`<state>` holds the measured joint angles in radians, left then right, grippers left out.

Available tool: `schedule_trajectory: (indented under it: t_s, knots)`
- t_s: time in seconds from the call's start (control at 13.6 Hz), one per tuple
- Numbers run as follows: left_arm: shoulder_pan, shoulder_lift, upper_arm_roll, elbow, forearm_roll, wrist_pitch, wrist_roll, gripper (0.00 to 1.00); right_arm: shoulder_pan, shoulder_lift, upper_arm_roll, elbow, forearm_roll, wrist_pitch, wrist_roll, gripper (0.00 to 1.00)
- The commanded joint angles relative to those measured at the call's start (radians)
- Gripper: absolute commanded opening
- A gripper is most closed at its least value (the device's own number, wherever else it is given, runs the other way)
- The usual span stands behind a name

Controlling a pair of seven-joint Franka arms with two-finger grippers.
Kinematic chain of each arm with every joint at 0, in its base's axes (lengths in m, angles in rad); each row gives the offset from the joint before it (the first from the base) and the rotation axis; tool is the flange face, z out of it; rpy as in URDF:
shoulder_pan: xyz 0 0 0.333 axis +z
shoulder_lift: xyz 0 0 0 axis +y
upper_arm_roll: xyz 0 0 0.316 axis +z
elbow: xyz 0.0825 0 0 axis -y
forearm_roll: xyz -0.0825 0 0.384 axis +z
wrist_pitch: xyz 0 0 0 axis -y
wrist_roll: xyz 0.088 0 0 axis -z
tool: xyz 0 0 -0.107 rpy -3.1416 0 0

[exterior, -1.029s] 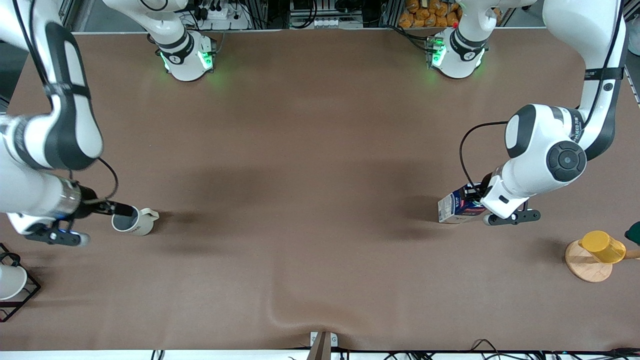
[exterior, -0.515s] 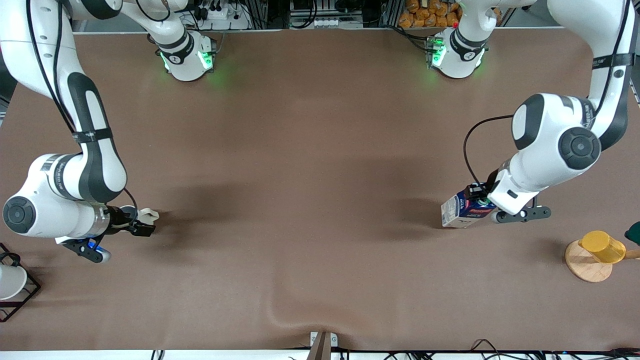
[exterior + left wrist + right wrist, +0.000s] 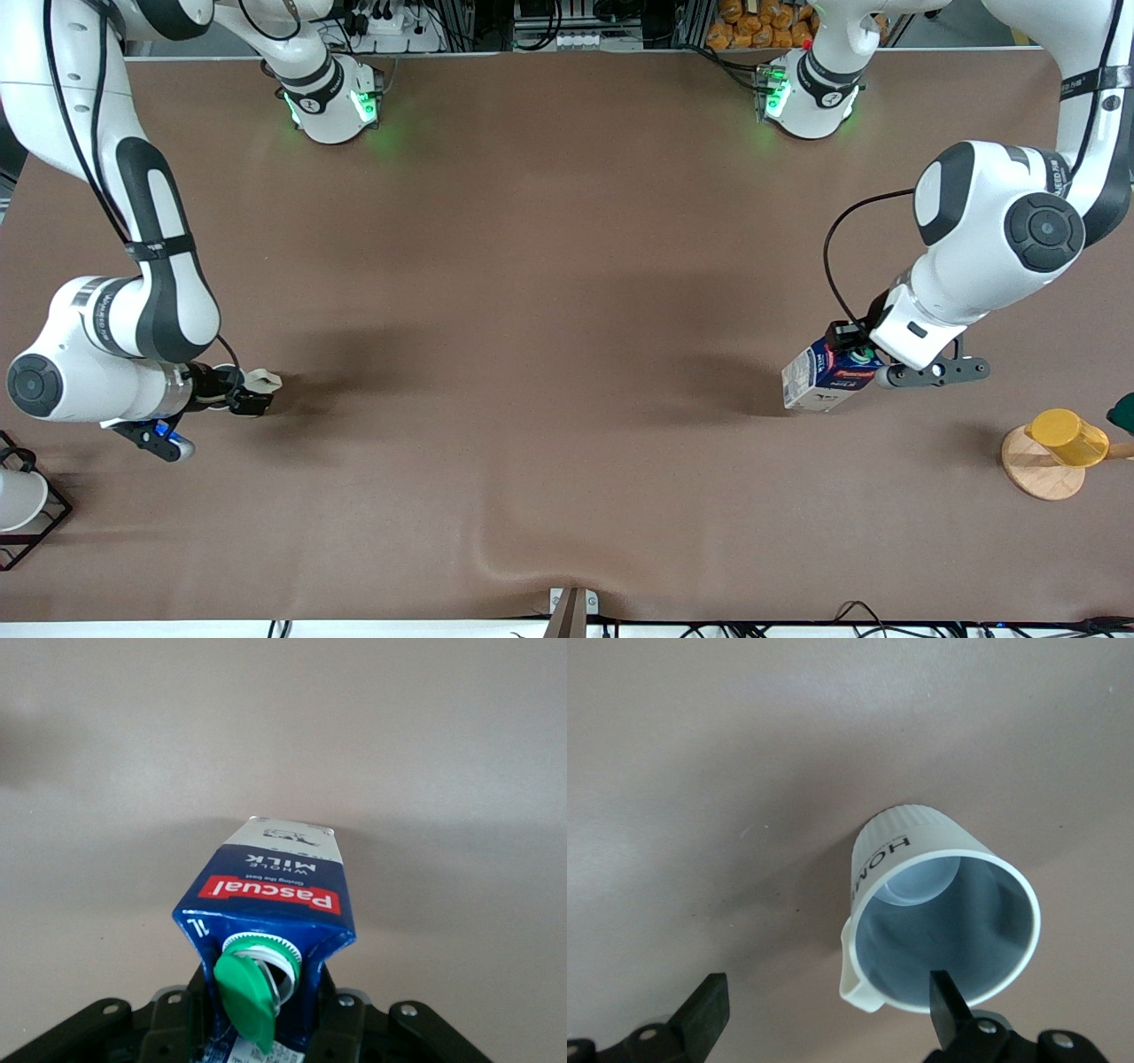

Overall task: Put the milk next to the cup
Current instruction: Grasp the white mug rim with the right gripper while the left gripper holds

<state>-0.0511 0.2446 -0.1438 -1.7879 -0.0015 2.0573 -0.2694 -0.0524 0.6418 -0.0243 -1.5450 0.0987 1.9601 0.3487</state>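
The milk (image 3: 822,379) is a blue and white carton that leans toward the table's middle, at the left arm's end. My left gripper (image 3: 853,356) is shut on its gabled top. In the left wrist view the milk (image 3: 276,890) shows its red band, and its green cap (image 3: 245,994) hangs open between my fingers (image 3: 341,1020). The white cup stands at the right arm's end; only its handle (image 3: 264,381) shows under my right gripper (image 3: 241,396). In the right wrist view the cup (image 3: 939,921) is upright and my open right gripper (image 3: 826,1010) spans its handle, one finger (image 3: 948,1003) over the rim.
A yellow cup (image 3: 1067,437) lies on a round wooden disc (image 3: 1038,471) at the left arm's end, with a dark green thing (image 3: 1123,412) at the table's edge. A white mug (image 3: 16,501) in a black wire rack sits at the right arm's end. The cloth is wrinkled (image 3: 496,554) near the front edge.
My right arm swung in over the cup and now hides all but its handle. My left arm rose slightly with the milk still in its grip.
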Motion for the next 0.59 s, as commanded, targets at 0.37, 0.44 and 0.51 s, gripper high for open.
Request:
schedule_trajectory:
  t_s: [0.37, 0.44, 0.51]
  knots:
    - [-0.001, 0.001, -0.028, 0.068, 0.018, -0.008, -0.011, 0.35, -0.026, 0.039, 0.011, -0.003, 0.01, 0.037, -0.011, 0.0]
    - [0.0, -0.004, -0.03, 0.068, 0.018, -0.008, -0.011, 0.35, -0.026, 0.039, 0.011, -0.004, 0.01, 0.036, -0.032, 0.0]
    - [-0.003, -0.004, -0.03, 0.076, 0.014, -0.008, -0.013, 0.35, -0.027, 0.038, 0.011, -0.004, 0.01, 0.034, -0.046, 0.0]
